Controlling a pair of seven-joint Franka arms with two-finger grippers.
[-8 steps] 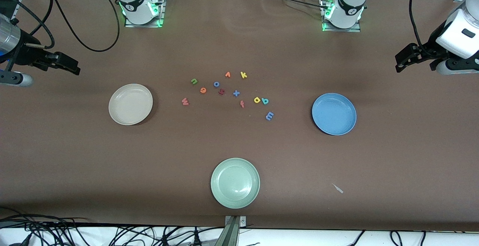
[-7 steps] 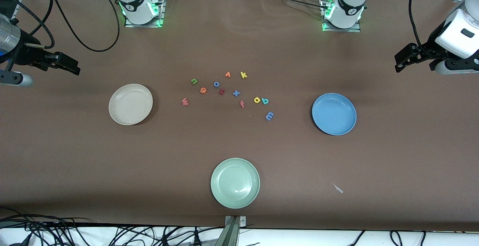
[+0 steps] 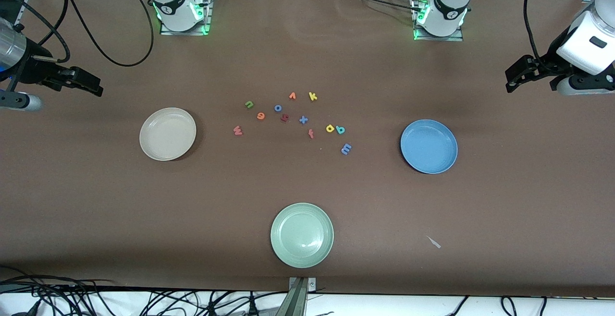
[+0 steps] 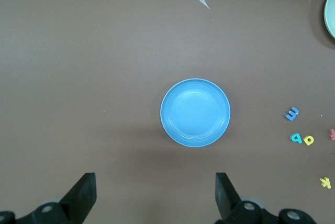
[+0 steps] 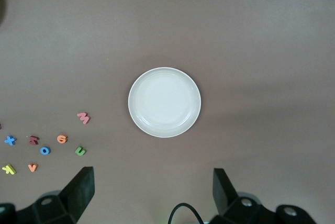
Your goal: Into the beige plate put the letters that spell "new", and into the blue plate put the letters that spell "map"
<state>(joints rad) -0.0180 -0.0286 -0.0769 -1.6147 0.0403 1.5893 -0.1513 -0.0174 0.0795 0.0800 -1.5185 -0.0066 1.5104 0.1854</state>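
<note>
We are holding both arms high at the table's ends, the left gripper (image 3: 513,78) and the right gripper (image 3: 93,85) each spread wide with nothing between the fingers. We are seeing the green "n" (image 3: 249,104), orange "e" (image 3: 261,115), pinkish-red "w" (image 3: 237,130), blue "m" (image 3: 346,149), yellow "a" (image 3: 330,128) and teal "p" (image 3: 340,129) lying on the table between the bare beige plate (image 3: 167,134) and bare blue plate (image 3: 428,146).

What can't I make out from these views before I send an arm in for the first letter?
- Dark red letter between the blue "o" and the blue "x": too small in the front view to read.
- Pale green plate: cut off by the left wrist view's edge.
- Left gripper and right gripper: open, only the fingertips show in the wrist views.
- White scrap on the table: too small to identify.
</note>
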